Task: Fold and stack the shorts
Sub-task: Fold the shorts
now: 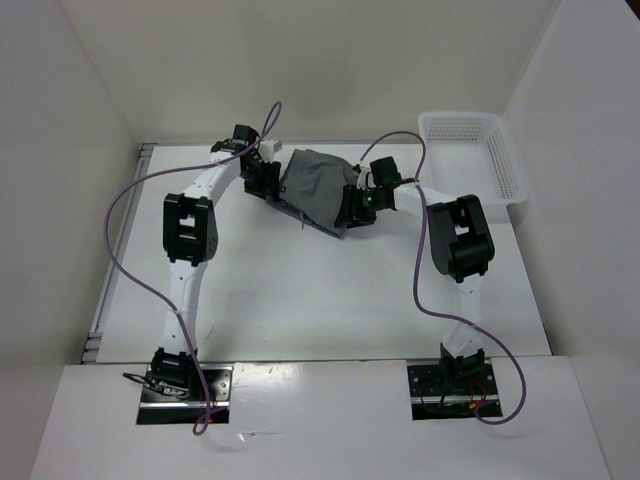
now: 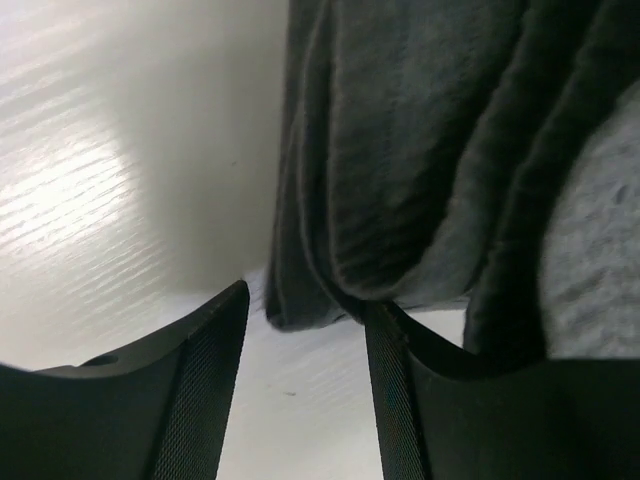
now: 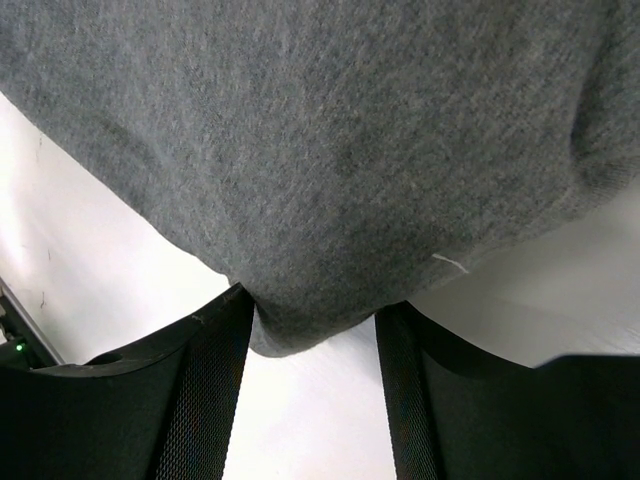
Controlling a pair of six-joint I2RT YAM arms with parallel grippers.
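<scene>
1. The shorts (image 1: 315, 183) are a bunched grey bundle in the far middle of the table (image 1: 300, 290), stretched between the two arms. A dark shadow lies on the table along their near edge.
2. The left fingers (image 1: 263, 180) meet the left end of the shorts. From the left wrist, the left fingers (image 2: 205, 390) are about half open. A folded corner of the shorts (image 2: 420, 150) sits between their tips and presses against one finger, but they do not grip the cloth yet.
3. Deep folds and a hemmed edge of the grey fabric run away from that corner in the left wrist view.
4. The right fingers (image 1: 358, 207) meet the near right end of the shorts. From the right wrist, the right fingers (image 3: 205, 400) are about half open around a fold of the shorts (image 3: 330, 130), which dips in between their tips.
5. A white mesh basket (image 1: 510, 170) stands at the far right corner of the table, well apart from the shorts.
</scene>
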